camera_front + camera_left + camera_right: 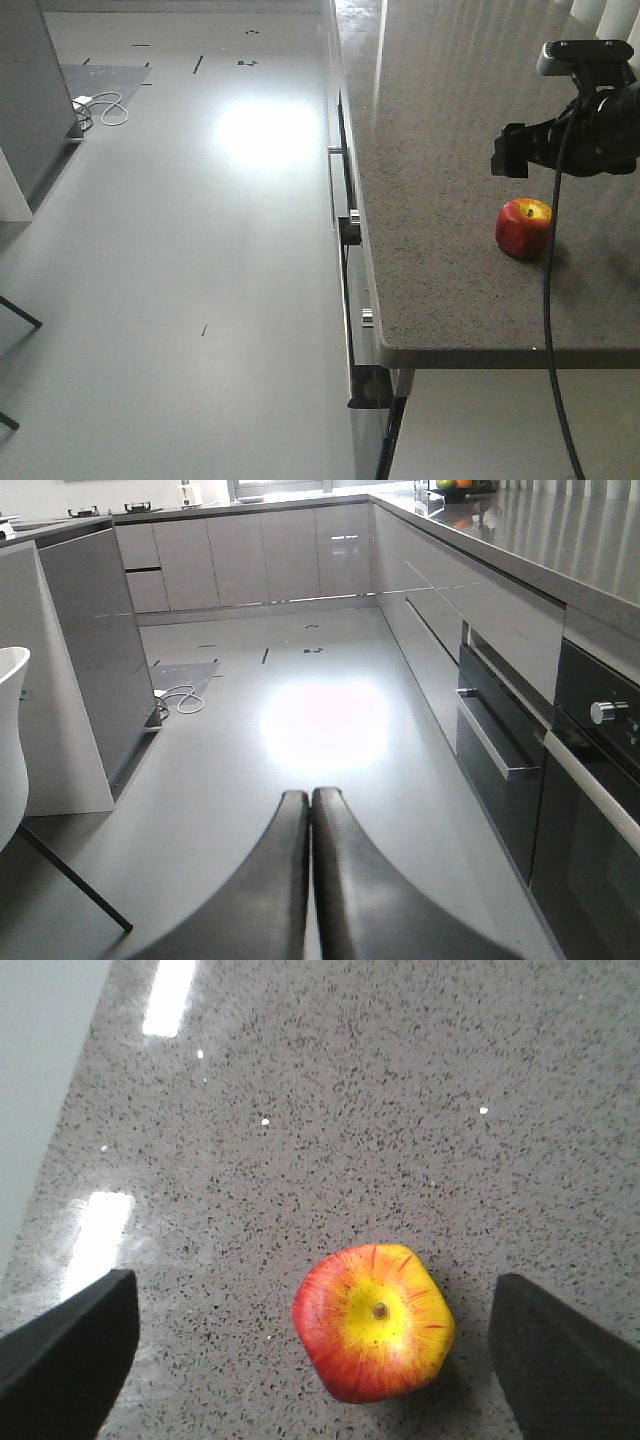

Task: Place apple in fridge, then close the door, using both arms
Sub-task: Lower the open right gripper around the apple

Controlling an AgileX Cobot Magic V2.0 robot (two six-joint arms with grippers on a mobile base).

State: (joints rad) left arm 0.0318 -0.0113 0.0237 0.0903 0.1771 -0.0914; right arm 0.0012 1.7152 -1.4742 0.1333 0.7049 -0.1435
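On my front feed the apple (523, 227) sits stem-up on the grey speckled counter (450, 120), towards the near right part of the slab and set back from its front edge. The right arm (600, 130) reaches in from the right side of the frame, above the fruit and not touching it, with its wrist camera (585, 55) riding on top and a black cable (552, 350) dropping from it past the counter edge. Through the right wrist feed I look almost straight down. The right gripper (312, 1282) is spread wide, one dark finger (70, 1350) at the lower left corner and the other at the lower right. The apple (373, 1322) lies between them, a little nearer the right one, with bare counter showing on both sides, so neither pad touches it. Its yellow patch and short stem face the lens. The left gripper (310, 802) has its two black fingers pressed together with nothing between them. It hangs low and nearly level, aimed along the shiny grey floor (320, 730) of the kitchen aisle, with the cabinet fronts and an oven handle (495, 750) running down its right side.
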